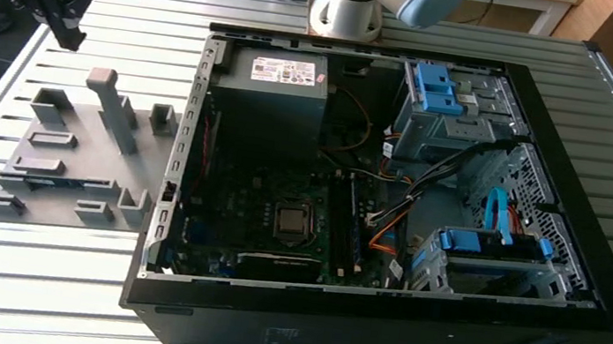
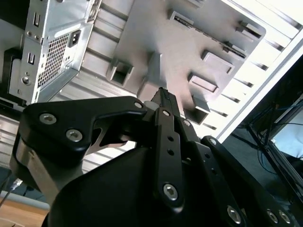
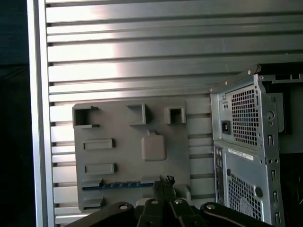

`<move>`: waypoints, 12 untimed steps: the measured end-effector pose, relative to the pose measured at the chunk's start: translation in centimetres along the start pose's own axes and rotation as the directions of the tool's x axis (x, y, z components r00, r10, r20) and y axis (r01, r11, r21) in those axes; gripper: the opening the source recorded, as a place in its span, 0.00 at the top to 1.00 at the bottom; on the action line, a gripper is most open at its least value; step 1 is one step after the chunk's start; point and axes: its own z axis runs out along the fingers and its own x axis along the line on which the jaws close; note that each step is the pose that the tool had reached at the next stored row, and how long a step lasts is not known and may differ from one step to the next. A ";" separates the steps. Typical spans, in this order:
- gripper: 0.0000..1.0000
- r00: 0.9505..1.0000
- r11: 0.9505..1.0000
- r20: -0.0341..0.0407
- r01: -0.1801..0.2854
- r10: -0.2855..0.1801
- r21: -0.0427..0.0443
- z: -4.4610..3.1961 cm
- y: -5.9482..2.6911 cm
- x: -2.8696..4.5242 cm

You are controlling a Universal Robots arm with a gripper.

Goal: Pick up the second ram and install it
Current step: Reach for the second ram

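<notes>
The gripper (image 1: 69,39) hangs in the air above the grey tray (image 1: 66,194), over the tray's far end as the exterior view has it, touching nothing. Its black fingers (image 3: 164,183) are pressed together to a single tip, with nothing held between them; both wrist views show the tips meeting and bare.

The second ram (image 3: 118,185) lies in the tray, seated in a long slot that runs along one of the tray's long edges. In the first wrist view it shows as a thin dark stick with a bluish strip along its upper edge. In the exterior view the same stick (image 1: 42,181) is a dark line towards the tray's near end, well apart from the gripper.

A tall post (image 1: 112,111) stands upright near the middle of the tray. Low square blocks (image 3: 137,113) line the end of the tray farthest from the stick. The slots (image 3: 99,156) between the blocks and the stick look bare.

The tray sits flat on the ribbed metal table (image 1: 32,278). Just beside the tray, on the exterior view's right, lies the open computer case (image 1: 383,315), its board facing up.
</notes>
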 end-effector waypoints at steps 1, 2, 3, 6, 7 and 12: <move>0.89 1.000 1.000 0.000 0.000 0.000 0.005 0.01 -0.10 0.09; 0.89 1.000 1.000 0.000 0.000 0.000 0.012 0.02 -0.16 0.16; 0.89 1.000 1.000 0.000 0.000 0.000 0.021 0.05 -0.24 0.23; 0.89 1.000 1.000 -0.002 0.000 0.000 0.024 0.13 -0.35 0.68; 0.89 1.000 1.000 -0.002 0.000 0.000 0.023 0.16 -0.39 0.96; 0.89 1.000 1.000 -0.002 0.001 -0.001 0.023 0.30 -0.80 2.85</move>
